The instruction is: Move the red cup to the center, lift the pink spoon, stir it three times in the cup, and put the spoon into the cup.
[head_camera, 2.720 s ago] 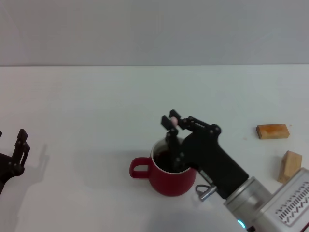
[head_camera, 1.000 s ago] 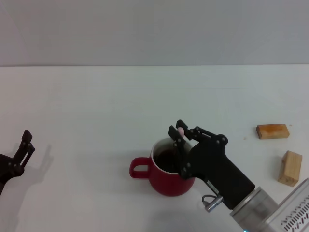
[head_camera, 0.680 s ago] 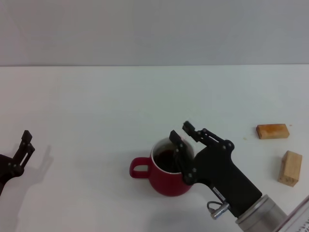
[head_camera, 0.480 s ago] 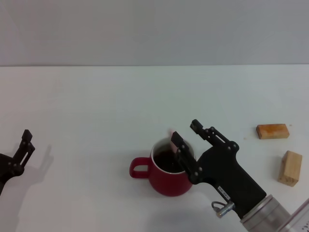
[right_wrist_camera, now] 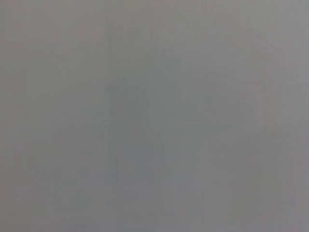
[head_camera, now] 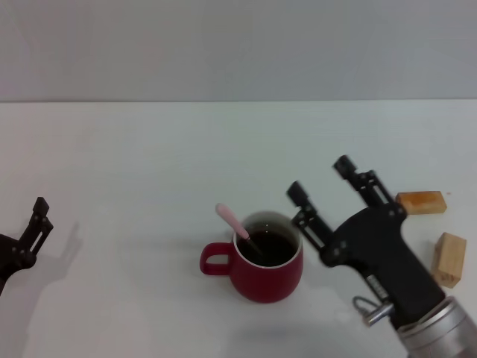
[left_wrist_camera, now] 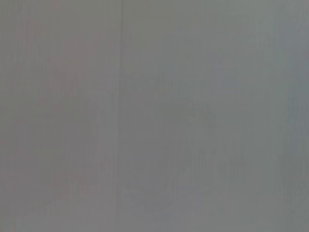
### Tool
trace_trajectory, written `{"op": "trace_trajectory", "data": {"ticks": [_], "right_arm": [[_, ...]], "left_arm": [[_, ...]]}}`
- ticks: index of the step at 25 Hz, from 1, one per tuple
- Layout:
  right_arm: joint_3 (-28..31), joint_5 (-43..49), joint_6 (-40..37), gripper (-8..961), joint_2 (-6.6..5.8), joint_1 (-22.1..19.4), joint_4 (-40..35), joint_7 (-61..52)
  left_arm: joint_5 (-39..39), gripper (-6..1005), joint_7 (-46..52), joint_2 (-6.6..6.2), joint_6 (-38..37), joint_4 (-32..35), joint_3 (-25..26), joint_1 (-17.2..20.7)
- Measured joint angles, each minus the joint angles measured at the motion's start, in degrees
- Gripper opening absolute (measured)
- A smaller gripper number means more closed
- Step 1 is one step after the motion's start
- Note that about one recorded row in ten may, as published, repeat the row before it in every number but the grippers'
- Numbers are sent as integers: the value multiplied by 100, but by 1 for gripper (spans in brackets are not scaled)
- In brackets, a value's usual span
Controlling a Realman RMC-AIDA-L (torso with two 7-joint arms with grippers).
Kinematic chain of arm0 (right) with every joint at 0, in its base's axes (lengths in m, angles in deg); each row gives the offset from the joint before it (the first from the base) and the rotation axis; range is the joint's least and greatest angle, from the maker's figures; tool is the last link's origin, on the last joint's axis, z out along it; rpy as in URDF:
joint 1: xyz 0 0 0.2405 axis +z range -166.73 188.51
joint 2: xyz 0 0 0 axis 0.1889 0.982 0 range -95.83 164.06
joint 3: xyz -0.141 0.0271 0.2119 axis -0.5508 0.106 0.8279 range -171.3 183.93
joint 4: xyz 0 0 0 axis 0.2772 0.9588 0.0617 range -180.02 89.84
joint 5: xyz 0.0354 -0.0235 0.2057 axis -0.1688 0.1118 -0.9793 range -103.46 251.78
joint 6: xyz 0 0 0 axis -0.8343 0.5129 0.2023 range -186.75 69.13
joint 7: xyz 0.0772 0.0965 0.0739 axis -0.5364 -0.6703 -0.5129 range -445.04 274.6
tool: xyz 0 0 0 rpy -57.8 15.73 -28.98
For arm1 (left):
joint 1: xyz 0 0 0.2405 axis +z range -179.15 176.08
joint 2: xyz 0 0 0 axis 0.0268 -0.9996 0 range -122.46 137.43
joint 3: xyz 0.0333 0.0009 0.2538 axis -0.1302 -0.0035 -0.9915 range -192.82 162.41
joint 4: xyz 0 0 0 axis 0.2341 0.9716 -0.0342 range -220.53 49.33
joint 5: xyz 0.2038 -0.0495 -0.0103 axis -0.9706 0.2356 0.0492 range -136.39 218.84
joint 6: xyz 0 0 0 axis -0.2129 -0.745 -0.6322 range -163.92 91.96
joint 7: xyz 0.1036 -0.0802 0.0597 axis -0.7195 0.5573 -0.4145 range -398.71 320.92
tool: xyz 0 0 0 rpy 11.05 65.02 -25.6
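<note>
Released, the pink spoon (head_camera: 237, 230) now leans inside the red cup (head_camera: 262, 263); right gripper (head_camera: 320, 182) withdrawn rightward, jaws apart.

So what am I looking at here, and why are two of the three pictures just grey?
This is a two-armed robot. The main picture comes from a camera on its head, looking down at a white table. The big black claw is its right gripper, open and holding nothing, beside a rounded dark red ceramic mug. A slim spoon with a pale pink handle leans inside the mug. The left gripper sits idle at the table's left edge. Two tan wooden blocks lie to the right. The grey pictures come from wrist cameras and show nothing recognisable.
</note>
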Motion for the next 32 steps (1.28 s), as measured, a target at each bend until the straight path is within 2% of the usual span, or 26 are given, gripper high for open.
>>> {"op": "trace_trajectory", "data": {"ticks": [3, 6, 13, 18, 32], "right_arm": [[220, -40, -12, 623, 6, -94, -101, -5], [820, -50, -79, 623, 9, -383, -299, -47], [1547, -77, -112, 622, 4, -825, -456, -55], [1600, -643, -90, 622, 17, -996, -534, -246], [1584, -924, -130, 624, 39, -1082, -1185, -596]], "left_arm": [[0, 852, -1, -3, -6, 4, 23, -1], [0, 851, -2, -8, -17, 10, 34, -2], [0, 851, -3, -12, -39, 9, 81, -2], [0, 851, -3, -10, -77, 9, 126, 17], [0, 851, -2, -6, -93, 18, 212, 75]]}}
